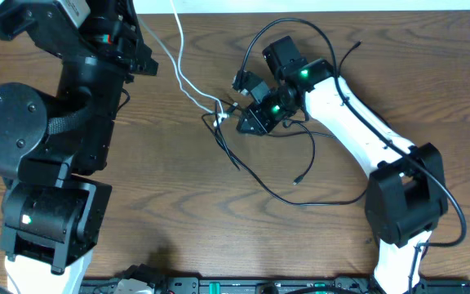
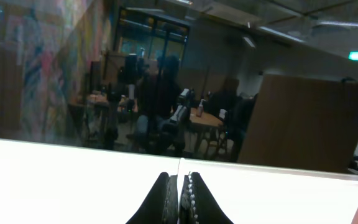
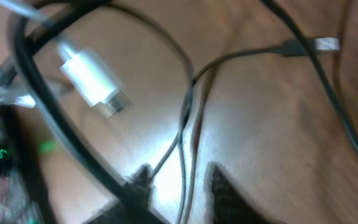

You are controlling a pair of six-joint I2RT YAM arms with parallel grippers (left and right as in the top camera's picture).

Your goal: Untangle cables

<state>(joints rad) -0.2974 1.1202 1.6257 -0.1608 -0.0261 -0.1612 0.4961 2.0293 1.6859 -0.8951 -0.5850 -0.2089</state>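
**Operator:** Where are the cables, and what state is each claw in?

**Technician:** The black cables (image 1: pixel 261 184) loop across the worktop (image 1: pixel 178 212) around the right claw (image 3: pixel 180 186). They meet the white cable (image 1: pixel 184 69) in a knot just beside that claw. The right claw is open, its fingers astride one thin black strand (image 3: pixel 183 152). The left claw (image 2: pixel 180 200) is raised, with its fingers pressed together on what appears to be the white cable.

**Operator:** How is this step done well?

**Technician:** As a judgement: close on that single strand only, low at the worktop and clear of the white plug (image 3: pixel 95 81). Draw it slowly away from the knot against the left claw's hold. Pinching two strands at once would likely tighten the tangle.
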